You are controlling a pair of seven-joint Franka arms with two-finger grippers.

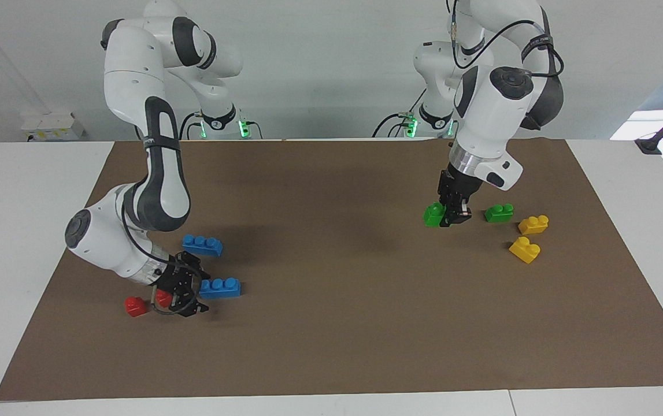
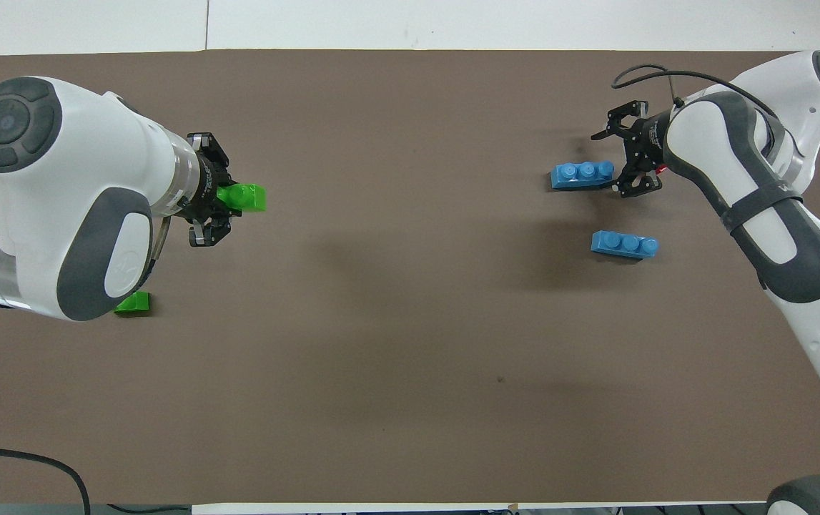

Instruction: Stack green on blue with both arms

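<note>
My left gripper is shut on a green two-stud brick and holds it well above the brown mat; it also shows in the overhead view with the brick. A second green brick lies on the mat beside it, half hidden under the arm from overhead. My right gripper is open and low at one end of a blue three-stud brick, seen from overhead too, brick. A second blue brick lies nearer to the robots.
Two yellow two-stud bricks lie near the second green brick, toward the left arm's end. Two small red bricks lie right by my right gripper. The brown mat covers the table.
</note>
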